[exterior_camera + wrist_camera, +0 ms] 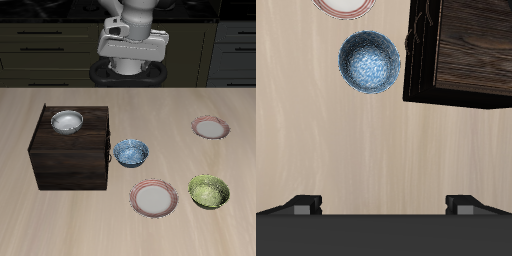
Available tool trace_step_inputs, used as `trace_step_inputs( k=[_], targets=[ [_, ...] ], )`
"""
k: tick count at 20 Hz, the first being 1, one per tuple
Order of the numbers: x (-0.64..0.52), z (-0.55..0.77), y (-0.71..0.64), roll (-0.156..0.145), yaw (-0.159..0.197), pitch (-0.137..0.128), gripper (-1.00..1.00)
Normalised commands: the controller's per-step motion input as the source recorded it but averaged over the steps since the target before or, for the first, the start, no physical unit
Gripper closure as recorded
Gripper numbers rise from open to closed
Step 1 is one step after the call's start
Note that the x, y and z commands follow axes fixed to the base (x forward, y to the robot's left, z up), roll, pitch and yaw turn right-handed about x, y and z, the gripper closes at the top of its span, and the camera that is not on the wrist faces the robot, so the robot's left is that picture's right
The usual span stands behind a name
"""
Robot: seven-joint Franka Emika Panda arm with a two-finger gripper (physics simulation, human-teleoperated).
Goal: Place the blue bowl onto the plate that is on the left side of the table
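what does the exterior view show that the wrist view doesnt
Only the exterior view shows the white bowl on top of the dark wooden cabinet, the green bowl, the smaller pink-rimmed plate farther back, and the robot arm above the table's back edge.

Only the wrist view shows the hand with its fingertips spread wide apart, holding nothing.

Both show the blue bowl on the table beside the cabinet, and the larger pink-rimmed plate, cut off at the frame edge in the wrist view.

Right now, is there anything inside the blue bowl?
Empty. The blue bowl sits upright on the table, and the wrist view looks straight into it, showing only its mottled inside.
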Motion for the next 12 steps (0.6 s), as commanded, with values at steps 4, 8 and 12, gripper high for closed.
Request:
trace_step_inputs(
  k=[4,8,12],
  targets=[
    [0.39,-0.01,0.05,0.04,-0.033,-0.002,-1.0],
    [0.3,-0.05,0.1,0.003,-0.006,0.028,-1.0],
    [0.18,0.01,0.1,0.016,0.002,-0.006,-1.0]
  ],
)
